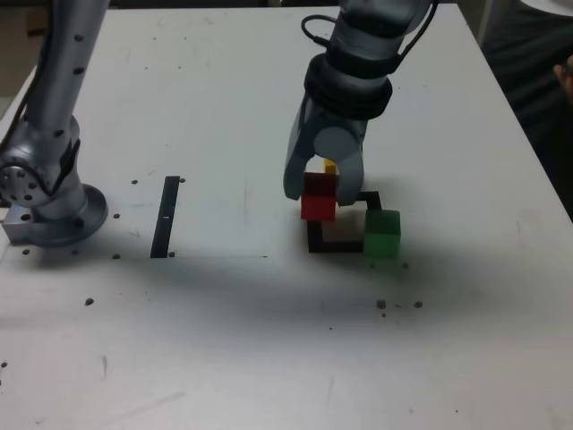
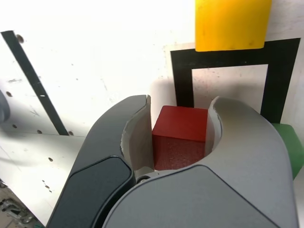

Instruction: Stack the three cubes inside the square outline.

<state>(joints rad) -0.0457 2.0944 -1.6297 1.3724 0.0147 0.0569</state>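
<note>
**Red cube carried to the square**

Between the claw's [image 2: 179, 124] closed jaws we see the red cube [image 2: 179, 137] gripped, held at the square outline's [image 1: 315, 240] edge on the exterior view's left. We judge this the carrying step: the cube needs centring over the white middle [image 2: 228, 90], then lowering. The yellow cube [image 2: 230, 23] sits on the frame's far side, the green cube [image 1: 382, 234] on its corner toward the exterior view's right, so room is tight. Elsewhere the desk [image 1: 224, 107] lies open; the tape strip [image 1: 166, 215] is well apart.
</note>
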